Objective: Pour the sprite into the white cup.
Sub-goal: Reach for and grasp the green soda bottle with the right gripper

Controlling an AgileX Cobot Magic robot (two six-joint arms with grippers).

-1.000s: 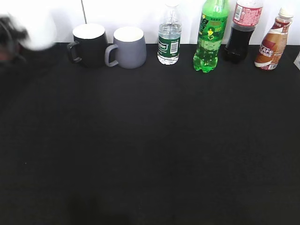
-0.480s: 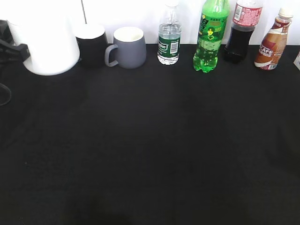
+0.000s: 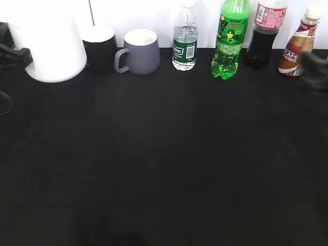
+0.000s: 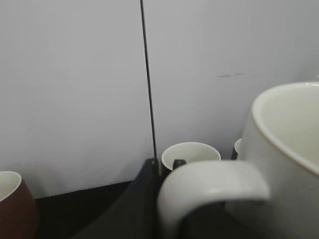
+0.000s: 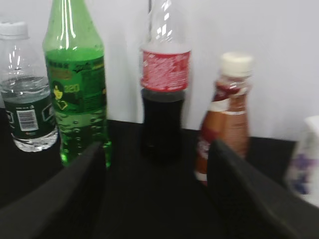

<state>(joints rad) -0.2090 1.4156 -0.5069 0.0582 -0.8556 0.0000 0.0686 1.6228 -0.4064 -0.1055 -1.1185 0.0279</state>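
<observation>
The sprite (image 3: 230, 41), a tall green bottle, stands upright at the back of the black table (image 3: 164, 154); it also shows in the right wrist view (image 5: 77, 84). The white cup (image 3: 51, 46) is at the far left, upright, with its base off the table. My left gripper (image 3: 11, 54) is shut on the cup's handle (image 4: 214, 181); one dark finger (image 4: 148, 199) shows beside it. My right gripper (image 3: 315, 69), blurred at the right edge, is open and empty (image 5: 157, 199), facing the bottles, right of the sprite and apart from it.
In the back row stand a black mug (image 3: 100, 46), a grey mug (image 3: 139, 51), a water bottle (image 3: 185, 43), a cola bottle (image 3: 265, 36) and a brown coffee bottle (image 3: 298, 46). A brown mug (image 4: 12, 204) shows at the left edge of the left wrist view.
The white cup came in from the far left, blurred, and now sits still in my left gripper. My right gripper has come into view at the right edge.
</observation>
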